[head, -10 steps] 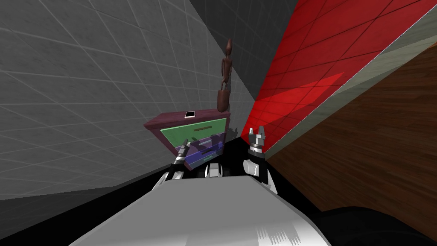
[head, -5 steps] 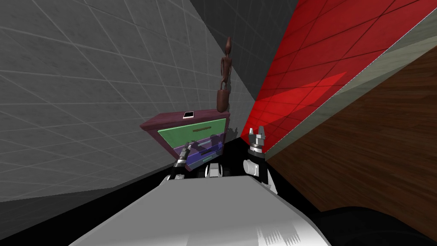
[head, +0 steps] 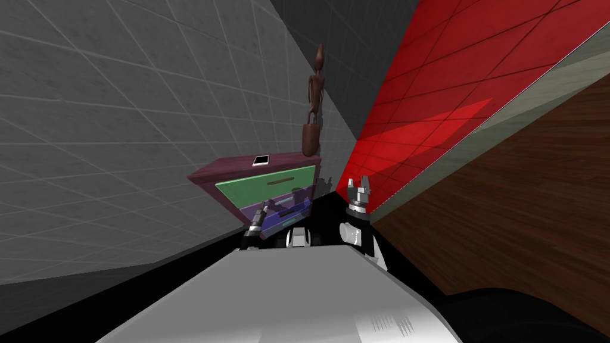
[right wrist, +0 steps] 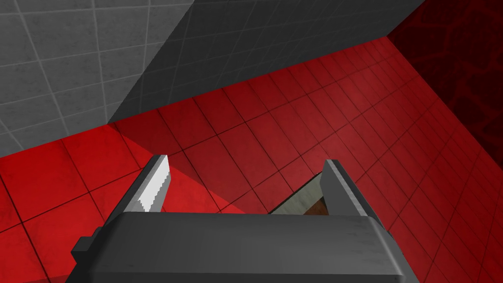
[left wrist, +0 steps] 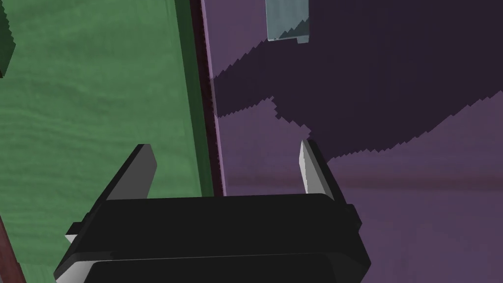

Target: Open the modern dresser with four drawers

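While left jaws gape, dresser (head: pixel 268 183) close

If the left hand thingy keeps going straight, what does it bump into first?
The dresser front. The left gripper, open, aims at the seam between the green drawer and the purple drawer, probably touching the purple edge first; how far is unclear.

Nothing legible before me: no lettering, numbers or signs on the dresser (head: pixel 268 181) fronts or on the small white slab (head: pixel 261 160) atop it.
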Available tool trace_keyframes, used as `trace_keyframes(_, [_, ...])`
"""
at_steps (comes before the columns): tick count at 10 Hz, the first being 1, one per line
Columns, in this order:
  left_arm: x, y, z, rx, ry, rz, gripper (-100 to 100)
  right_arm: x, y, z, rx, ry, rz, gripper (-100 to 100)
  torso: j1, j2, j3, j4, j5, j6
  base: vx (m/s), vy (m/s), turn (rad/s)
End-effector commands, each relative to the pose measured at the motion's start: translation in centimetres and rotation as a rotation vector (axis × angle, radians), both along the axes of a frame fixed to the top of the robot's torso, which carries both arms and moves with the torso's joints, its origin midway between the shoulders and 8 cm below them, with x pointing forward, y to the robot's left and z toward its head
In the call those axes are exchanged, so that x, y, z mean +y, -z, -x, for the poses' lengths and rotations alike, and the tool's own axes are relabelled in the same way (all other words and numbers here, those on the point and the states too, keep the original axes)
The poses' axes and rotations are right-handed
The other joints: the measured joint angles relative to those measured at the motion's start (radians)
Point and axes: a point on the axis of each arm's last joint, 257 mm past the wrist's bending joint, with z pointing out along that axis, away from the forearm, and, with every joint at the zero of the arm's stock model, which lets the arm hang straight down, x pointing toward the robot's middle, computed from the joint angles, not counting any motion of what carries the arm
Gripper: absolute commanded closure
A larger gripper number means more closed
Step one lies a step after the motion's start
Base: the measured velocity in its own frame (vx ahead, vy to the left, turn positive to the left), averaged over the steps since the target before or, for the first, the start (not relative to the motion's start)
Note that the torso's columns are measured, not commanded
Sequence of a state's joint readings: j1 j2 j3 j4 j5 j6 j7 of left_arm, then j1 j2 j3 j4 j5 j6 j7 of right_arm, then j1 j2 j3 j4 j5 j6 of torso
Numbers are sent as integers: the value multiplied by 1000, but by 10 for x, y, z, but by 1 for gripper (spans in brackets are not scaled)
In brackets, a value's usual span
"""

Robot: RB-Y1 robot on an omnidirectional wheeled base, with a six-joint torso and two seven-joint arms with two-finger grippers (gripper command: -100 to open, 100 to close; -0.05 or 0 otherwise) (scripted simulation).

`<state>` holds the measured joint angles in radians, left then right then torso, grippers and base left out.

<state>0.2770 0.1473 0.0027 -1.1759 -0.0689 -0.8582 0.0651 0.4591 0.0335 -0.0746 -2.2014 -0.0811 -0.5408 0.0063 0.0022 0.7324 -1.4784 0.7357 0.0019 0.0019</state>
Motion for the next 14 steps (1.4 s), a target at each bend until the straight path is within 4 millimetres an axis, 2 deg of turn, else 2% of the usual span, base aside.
trace_keyframes(1, [-5, 21, 7, 33, -7, 18, -100, 0, 0, 0, 0, 0, 0, 0, -1, 2, 1, 1, -1, -1, 29, -17, -6])
trace_keyframes(3, [-13, 36, 12, 55, -14, 40, -100, 0, 0, 0, 0, 0, 0, 0, -3, 6, 3, 2, -2, -2, 29, -16, 1])
trace_keyframes(4, [-13, 38, 12, 59, -14, 40, -100, 0, 0, 0, 0, 0, 0, 0, -2, 6, 3, 3, -2, -2, 15, -7, -2])
trace_keyframes(7, [-32, 55, 18, 84, -25, 91, -100, 0, 0, 0, 0, 0, 0, 0, -2, 6, 3, 2, -2, -2, 12, -9, 0])
trace_keyframes(10, [-54, 63, 20, 95, -34, 147, -100, 0, 0, 0, 0, 0, 0, 0, -2, 6, 2, 2, -2, -2, 11, -8, 0])
trace_keyframes(11, [-50, 62, 20, 95, -33, 137, -100, 0, 0, 0, 0, 0, 0, 0, -2, 6, 3, 2, -2, -2, 0, 0, 0])
trace_keyframes(14, [-62, 57, -9, 95, -19, 138, -100, 0, 0, 0, 0, 0, 0, 0, -1, 6, 3, 2, -2, -2, -9, 15, 48])
